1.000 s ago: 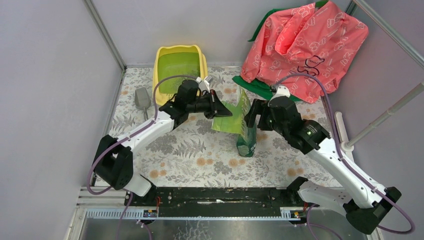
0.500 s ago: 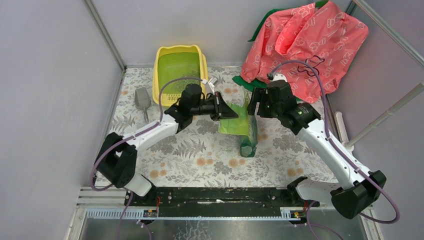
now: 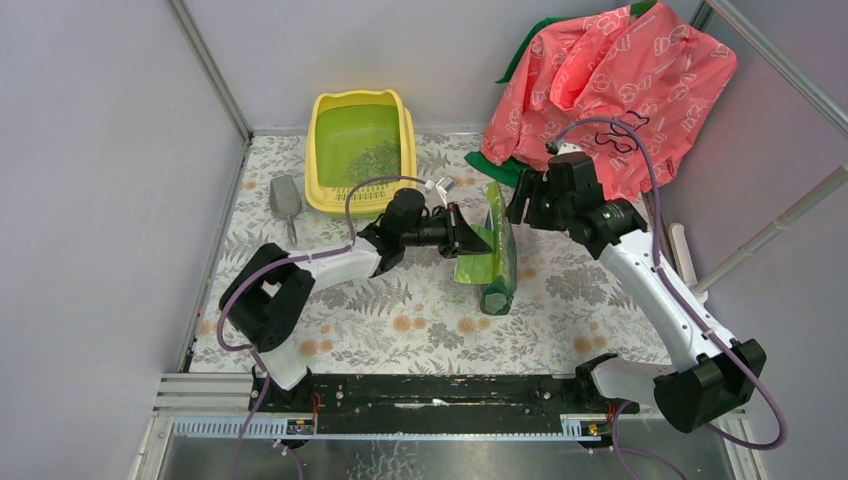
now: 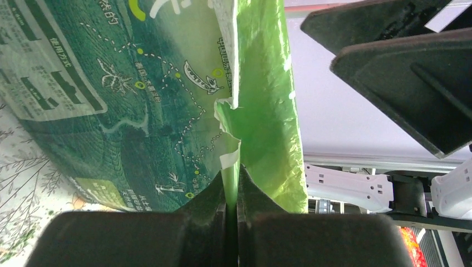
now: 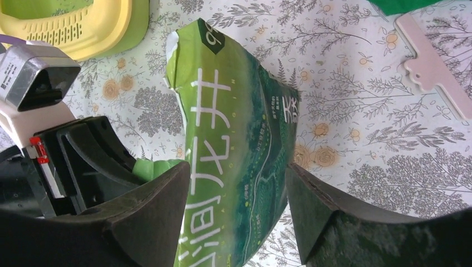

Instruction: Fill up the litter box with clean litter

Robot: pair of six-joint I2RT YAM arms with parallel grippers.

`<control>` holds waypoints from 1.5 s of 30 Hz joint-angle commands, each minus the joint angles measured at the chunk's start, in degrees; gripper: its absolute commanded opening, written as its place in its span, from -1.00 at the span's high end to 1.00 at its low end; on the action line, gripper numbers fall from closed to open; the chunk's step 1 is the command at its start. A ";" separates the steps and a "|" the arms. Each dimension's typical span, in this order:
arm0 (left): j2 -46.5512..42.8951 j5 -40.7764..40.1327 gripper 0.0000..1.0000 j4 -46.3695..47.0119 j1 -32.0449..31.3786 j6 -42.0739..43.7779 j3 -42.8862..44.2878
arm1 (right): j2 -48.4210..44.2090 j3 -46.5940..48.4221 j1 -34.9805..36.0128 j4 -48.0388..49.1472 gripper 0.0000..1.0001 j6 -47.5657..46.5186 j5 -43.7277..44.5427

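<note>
Bag (image 3: 500,265) shifted right, left fingers (image 4: 183,222) pinching it (still)

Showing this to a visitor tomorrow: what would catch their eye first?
The glossy green bag stands mid-table, its top pinched by the left end effector, the right end effector open beside it. Next, the pink cloth heaped far right and the yellow litter box at the back, left of centre.

The bag (image 3: 492,258) stands in the middle of the table (image 3: 400,330). The left gripper (image 3: 478,240) pinches its edge, and its top is beside the spread jaws of the right gripper (image 3: 518,205). The left arm (image 3: 330,262) lies across the way to the box (image 3: 316,160), which is open from above. A scoop (image 3: 285,198) lies left of it; pink cloth (image 3: 610,80) fills the back right corner. The near table is free.
</note>
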 commanded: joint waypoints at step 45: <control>7.23 4.80 0.84 10.12 -2.26 -2.83 2.81 | 18.77 8.24 -0.96 0.80 0.49 -4.75 0.35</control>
